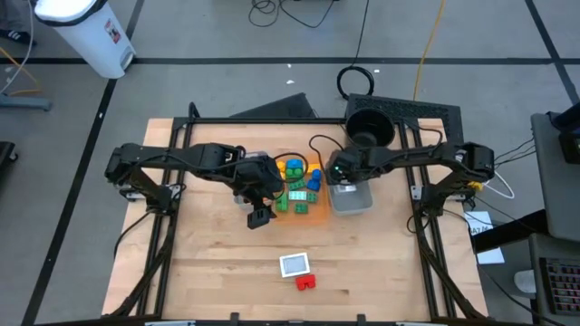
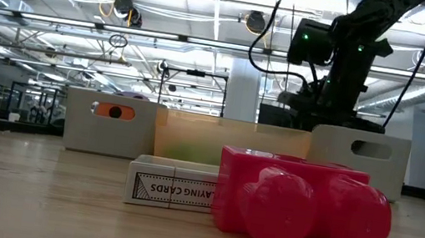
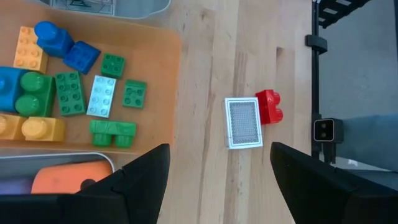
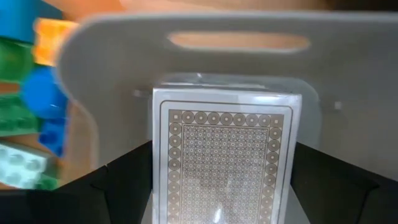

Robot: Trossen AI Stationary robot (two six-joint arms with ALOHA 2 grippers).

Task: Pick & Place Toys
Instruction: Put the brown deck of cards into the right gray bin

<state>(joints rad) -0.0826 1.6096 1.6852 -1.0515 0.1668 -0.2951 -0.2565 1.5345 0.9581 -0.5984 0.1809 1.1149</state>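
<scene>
Toys sit mostly in the orange tray [image 1: 316,214] at the middle of the table [image 1: 199,272]: green, blue and yellow bricks [image 3: 68,93] piled together. Toward six o'clock from the tray, a card pack [image 1: 294,264] lies flat on the wood, touching a red brick [image 1: 306,282]. At three o'clock from the orange tray is the grey tray [image 1: 352,201]. The right gripper [image 4: 217,180] hangs over it, fingers spread wide on each side of another card pack [image 4: 225,155]; I cannot tell if they grip it. The left gripper [image 3: 217,180] hovers at the orange tray's nine o'clock edge, fingers wide apart and empty.
</scene>
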